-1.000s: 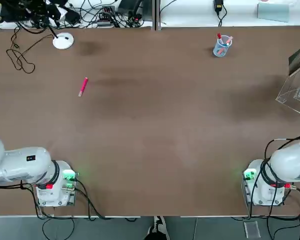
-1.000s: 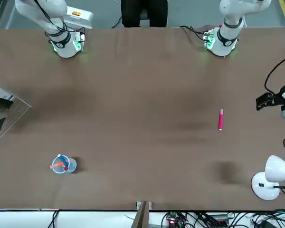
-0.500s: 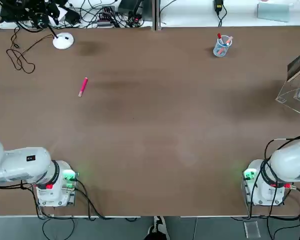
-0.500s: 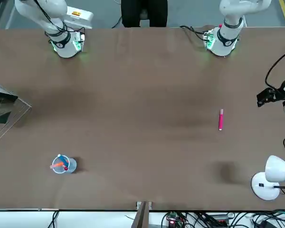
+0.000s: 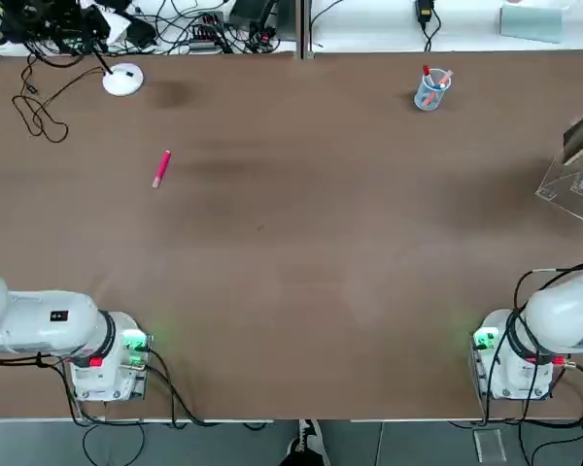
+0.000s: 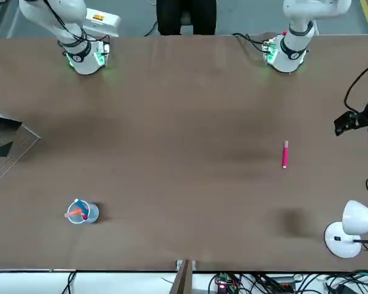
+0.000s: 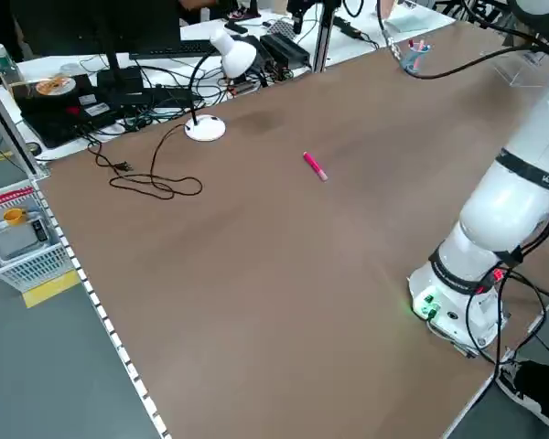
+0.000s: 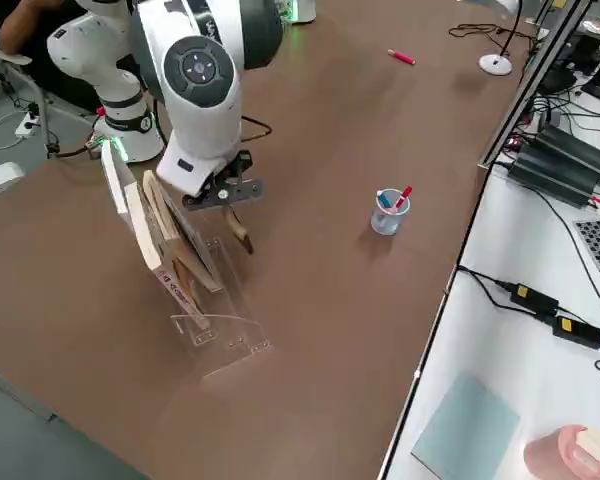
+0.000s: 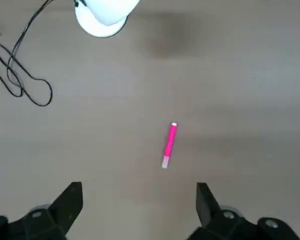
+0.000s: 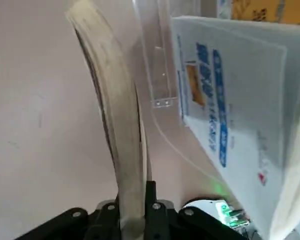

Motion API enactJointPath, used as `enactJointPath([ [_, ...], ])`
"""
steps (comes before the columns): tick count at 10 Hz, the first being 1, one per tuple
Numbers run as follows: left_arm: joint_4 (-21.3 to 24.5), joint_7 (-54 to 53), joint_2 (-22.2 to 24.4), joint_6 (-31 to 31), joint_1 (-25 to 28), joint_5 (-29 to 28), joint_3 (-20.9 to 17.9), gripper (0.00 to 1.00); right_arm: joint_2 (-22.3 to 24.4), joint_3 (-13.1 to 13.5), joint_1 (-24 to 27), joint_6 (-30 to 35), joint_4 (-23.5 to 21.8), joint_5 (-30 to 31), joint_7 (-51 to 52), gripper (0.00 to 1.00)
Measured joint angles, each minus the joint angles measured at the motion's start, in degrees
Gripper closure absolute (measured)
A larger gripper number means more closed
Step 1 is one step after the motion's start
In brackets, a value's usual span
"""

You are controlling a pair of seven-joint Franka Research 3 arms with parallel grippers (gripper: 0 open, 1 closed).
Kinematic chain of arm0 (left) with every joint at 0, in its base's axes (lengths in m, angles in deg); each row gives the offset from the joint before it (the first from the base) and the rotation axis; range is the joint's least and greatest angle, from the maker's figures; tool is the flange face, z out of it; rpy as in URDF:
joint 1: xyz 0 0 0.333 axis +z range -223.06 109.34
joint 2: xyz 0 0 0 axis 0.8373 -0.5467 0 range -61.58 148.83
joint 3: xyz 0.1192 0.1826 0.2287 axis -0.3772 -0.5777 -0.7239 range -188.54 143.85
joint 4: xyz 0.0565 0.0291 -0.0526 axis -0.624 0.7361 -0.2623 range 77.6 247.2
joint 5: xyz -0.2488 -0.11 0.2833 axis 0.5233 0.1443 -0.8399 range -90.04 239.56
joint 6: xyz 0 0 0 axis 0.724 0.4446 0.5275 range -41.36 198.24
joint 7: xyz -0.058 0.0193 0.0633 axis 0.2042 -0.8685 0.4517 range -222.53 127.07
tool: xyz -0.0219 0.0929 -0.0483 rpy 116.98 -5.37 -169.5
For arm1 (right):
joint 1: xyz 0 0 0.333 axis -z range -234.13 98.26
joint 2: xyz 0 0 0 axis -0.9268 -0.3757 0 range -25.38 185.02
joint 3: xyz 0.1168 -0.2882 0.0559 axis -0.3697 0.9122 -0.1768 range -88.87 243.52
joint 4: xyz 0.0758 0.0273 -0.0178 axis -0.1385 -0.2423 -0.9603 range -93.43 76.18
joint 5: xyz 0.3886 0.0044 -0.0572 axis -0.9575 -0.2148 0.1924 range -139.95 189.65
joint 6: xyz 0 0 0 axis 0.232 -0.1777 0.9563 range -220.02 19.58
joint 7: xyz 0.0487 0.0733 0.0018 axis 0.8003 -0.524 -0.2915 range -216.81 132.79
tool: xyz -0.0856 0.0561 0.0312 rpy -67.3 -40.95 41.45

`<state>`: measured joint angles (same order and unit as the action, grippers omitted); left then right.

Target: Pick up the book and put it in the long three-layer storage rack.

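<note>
We have the thin tan-edged book [image 10: 121,165] pinched on edge in our right gripper [image 10: 135,212], fingers clamped tight, over the clear acrylic tiered rack [image 8: 215,320] at three o'clock on the table. It bows, so we judge it light and floppy, best held near the spine. Its long axis rises steeply above the rack; the left gripper [image 9: 137,200] hangs wide open and empty over a pink pen [image 9: 169,145].

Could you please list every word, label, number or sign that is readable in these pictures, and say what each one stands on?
No text can be read with certainty.
Blue print and an orange mark on the white book cover already standing in the clear rack: too blurred to read.
Small red print on a book spine in the rack: too small.
Small dark label on the left arm: too small.
</note>
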<state>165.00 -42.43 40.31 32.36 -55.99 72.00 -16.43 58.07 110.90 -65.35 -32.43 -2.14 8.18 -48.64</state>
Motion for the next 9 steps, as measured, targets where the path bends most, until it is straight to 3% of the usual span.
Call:
enactJointPath([
  [9, 0.85, -2.32, -1.09, 1.55, -0.06, 1.93, -0.36, 0.0, -3.09, 0.91, 0.93, -0.91, -0.19, 2.08, 2.98, 0.85],
])
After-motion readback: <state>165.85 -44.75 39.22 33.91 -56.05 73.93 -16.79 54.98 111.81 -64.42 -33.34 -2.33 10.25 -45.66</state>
